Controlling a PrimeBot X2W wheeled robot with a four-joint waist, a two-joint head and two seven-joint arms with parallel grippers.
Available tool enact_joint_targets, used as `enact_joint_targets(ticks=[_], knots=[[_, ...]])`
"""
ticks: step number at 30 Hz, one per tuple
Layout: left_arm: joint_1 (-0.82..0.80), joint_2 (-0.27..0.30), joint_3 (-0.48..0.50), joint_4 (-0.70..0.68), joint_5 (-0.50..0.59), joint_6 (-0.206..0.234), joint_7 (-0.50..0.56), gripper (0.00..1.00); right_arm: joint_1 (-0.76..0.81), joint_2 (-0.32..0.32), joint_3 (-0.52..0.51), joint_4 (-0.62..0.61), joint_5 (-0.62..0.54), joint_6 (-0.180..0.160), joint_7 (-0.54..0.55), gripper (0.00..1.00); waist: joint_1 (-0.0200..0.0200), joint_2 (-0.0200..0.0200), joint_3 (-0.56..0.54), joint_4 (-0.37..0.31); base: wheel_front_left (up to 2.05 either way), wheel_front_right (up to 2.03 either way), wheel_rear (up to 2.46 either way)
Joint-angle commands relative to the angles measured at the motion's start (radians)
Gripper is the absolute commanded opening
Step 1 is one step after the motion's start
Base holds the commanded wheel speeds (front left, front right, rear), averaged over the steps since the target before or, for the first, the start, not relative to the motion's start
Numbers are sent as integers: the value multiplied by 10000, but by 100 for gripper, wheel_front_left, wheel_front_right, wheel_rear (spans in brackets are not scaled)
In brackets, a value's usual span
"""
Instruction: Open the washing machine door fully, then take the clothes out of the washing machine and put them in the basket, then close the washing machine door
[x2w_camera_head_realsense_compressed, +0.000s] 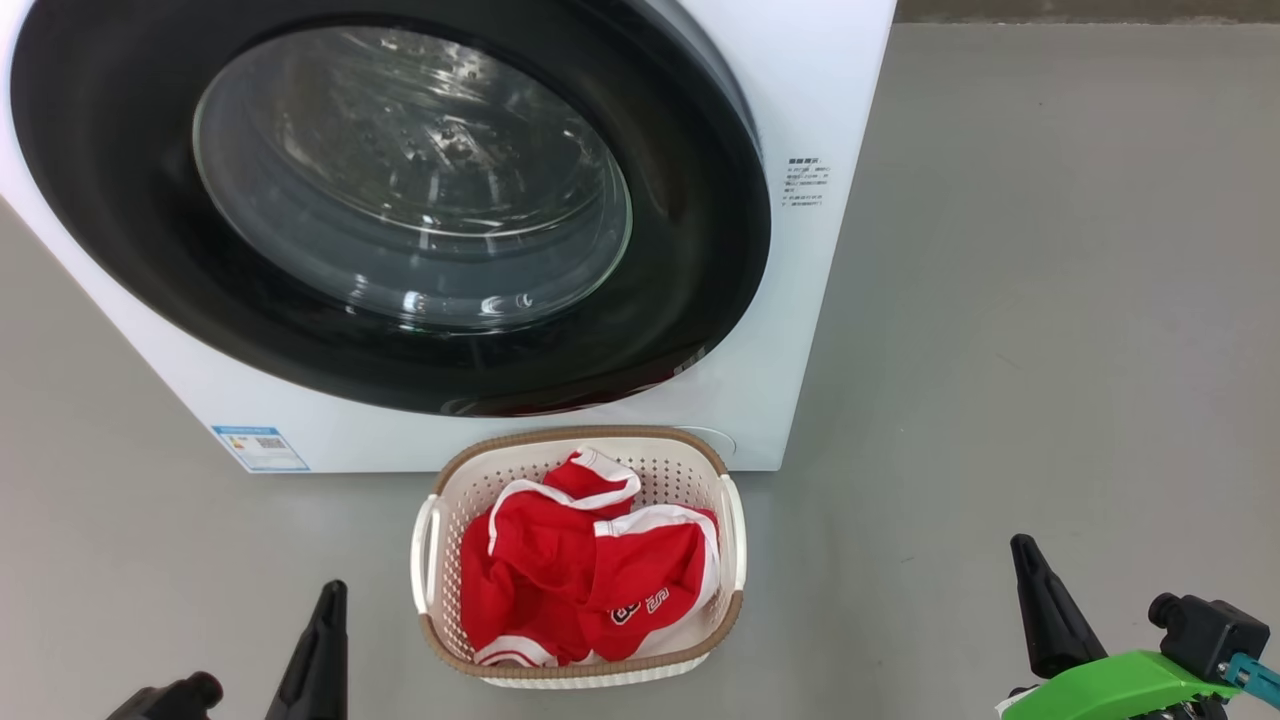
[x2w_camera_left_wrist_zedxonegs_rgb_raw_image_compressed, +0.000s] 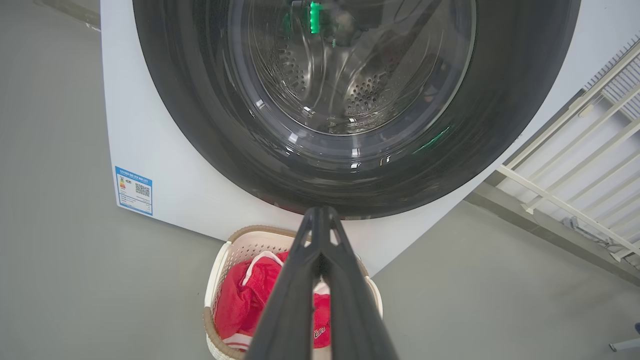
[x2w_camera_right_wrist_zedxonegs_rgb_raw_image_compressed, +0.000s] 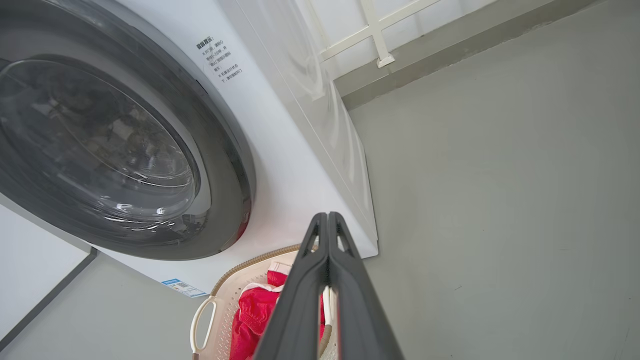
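Observation:
The washing machine (x2w_camera_head_realsense_compressed: 800, 90) stands ahead with its door (x2w_camera_head_realsense_compressed: 390, 210) flat against the front, glass window (x2w_camera_left_wrist_zedxonegs_rgb_raw_image_compressed: 350, 65) over the steel drum. On the floor before it sits the basket (x2w_camera_head_realsense_compressed: 578, 555), and the red clothes (x2w_camera_head_realsense_compressed: 575, 570) with white trim lie inside it. My left gripper (x2w_camera_head_realsense_compressed: 325, 605) hangs low at the basket's left, its fingers pressed together (x2w_camera_left_wrist_zedxonegs_rgb_raw_image_compressed: 320, 215) with nothing between them. At the lower right my right gripper (x2w_camera_head_realsense_compressed: 1025, 560) is likewise shut and empty, tips touching (x2w_camera_right_wrist_zedxonegs_rgb_raw_image_compressed: 327, 217). Both are apart from the basket and the door.
Grey floor (x2w_camera_head_realsense_compressed: 1050, 300) spreads right of the machine. A white railing (x2w_camera_left_wrist_zedxonegs_rgb_raw_image_compressed: 575, 165) runs along the wall beyond it. A blue label (x2w_camera_head_realsense_compressed: 260, 448) sits at the machine's lower left corner.

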Motion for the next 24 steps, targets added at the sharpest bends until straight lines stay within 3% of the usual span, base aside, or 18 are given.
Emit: enact_joint_targets(ticks=[1,24], knots=[[-272,111,138,-183,-250,-15,28,0,-324,-151,-50,-287,257,-2,68,0,-1,-1,-11,-8,0,0,0],[-469,107,316,-142,-2774,-29,689,0,-542,-192,-197,-439,2651,-4,758,0,-2,-1,-202,-147,0,0,0]])
